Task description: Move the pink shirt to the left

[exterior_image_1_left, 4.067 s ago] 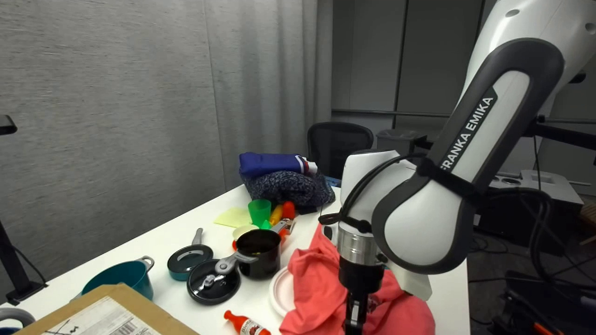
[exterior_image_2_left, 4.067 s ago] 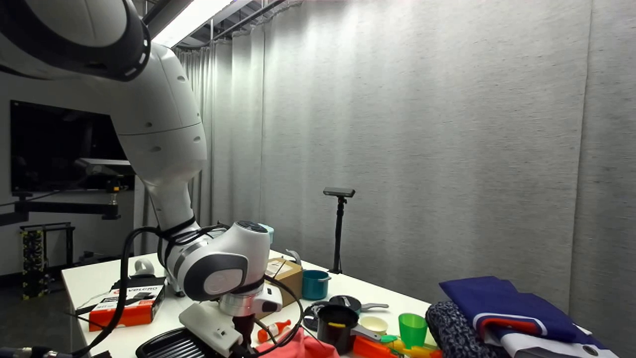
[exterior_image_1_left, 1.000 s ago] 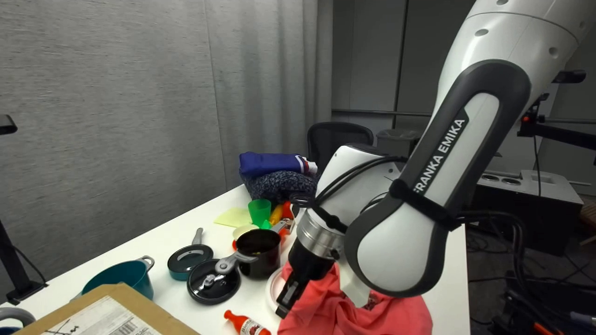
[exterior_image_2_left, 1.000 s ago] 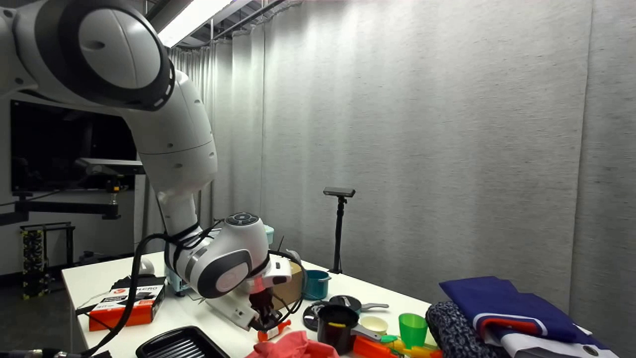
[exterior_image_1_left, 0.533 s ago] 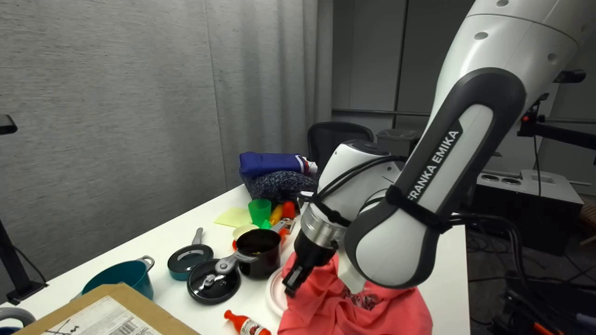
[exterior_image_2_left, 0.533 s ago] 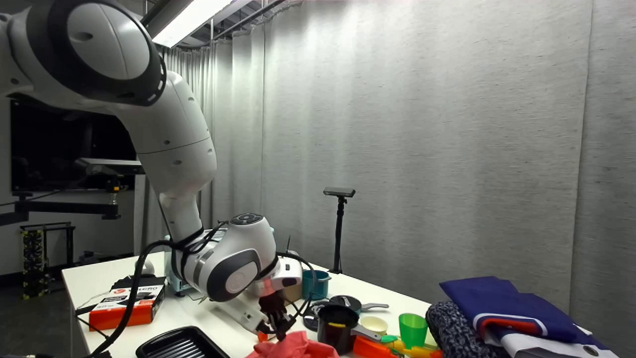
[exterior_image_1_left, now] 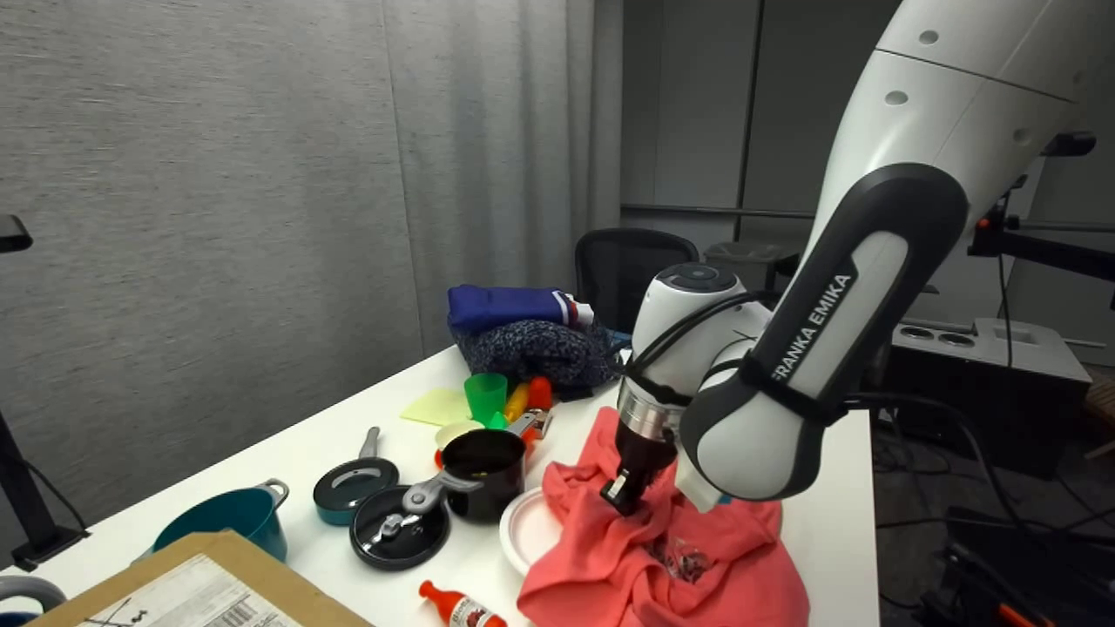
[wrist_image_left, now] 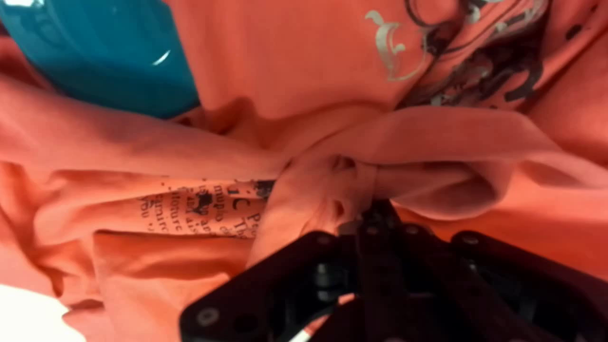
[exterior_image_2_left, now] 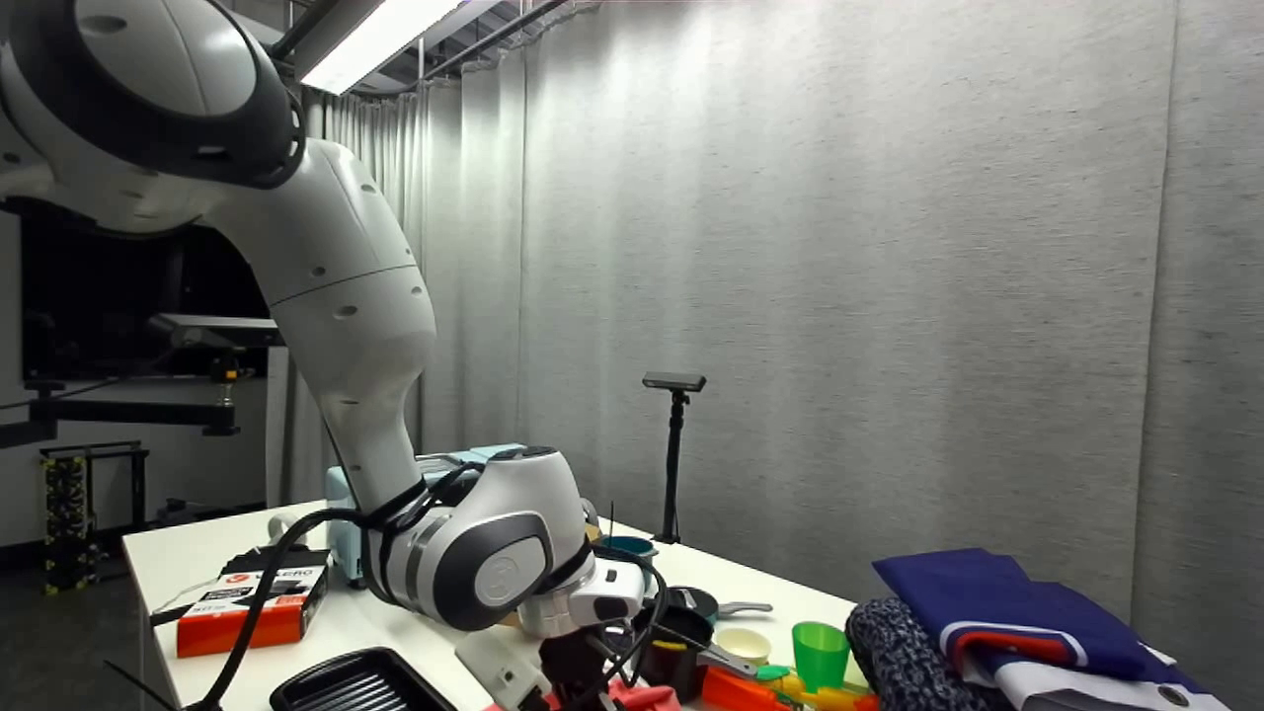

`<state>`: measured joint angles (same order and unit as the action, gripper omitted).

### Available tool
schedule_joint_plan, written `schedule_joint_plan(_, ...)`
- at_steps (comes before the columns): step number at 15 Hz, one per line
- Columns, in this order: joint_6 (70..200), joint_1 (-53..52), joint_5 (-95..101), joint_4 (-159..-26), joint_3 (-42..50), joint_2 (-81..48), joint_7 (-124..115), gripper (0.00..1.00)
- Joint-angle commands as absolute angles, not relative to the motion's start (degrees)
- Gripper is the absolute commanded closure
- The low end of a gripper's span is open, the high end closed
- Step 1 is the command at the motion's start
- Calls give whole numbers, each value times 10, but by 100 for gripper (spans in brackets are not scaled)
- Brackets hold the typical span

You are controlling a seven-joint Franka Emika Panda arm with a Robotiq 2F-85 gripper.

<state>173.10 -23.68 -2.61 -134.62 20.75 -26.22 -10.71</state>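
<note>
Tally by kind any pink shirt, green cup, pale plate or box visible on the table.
Pink shirt: 1
Green cup: 1
Pale plate: 1
Brown cardboard box plus orange-and-white box: 2
Total: 5

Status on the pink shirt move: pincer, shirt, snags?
Pincer looks shut, any grip unclear. Pink shirt bunched beneath it on the table. Possible snags: plate at the shirt's edge, shiny teal object among the folds.
</note>
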Motion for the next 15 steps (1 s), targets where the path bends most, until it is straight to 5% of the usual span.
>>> schedule_joint_plan(1, 1732, -220, 2, -1346, 196, -261, -128, 98)
schedule_joint_plan(2, 1732, -220, 2, -1346, 196, -261, -129, 98)
schedule_joint_plan(3, 1731, -220, 2, -1346, 196, -261, -129, 73)
schedule_joint_plan(4, 1737, -226, 9, -1349, 203, -261, -129, 72)
schedule_joint_plan(5, 1736, -230, 14, -1350, 209, -262, -134, 93)
schedule_joint_plan(8, 1719, -230, 35, -1374, 217, -259, -132, 100)
schedule_joint_plan(15, 1766, -161, 16, -1398, 138, -253, -107, 100)
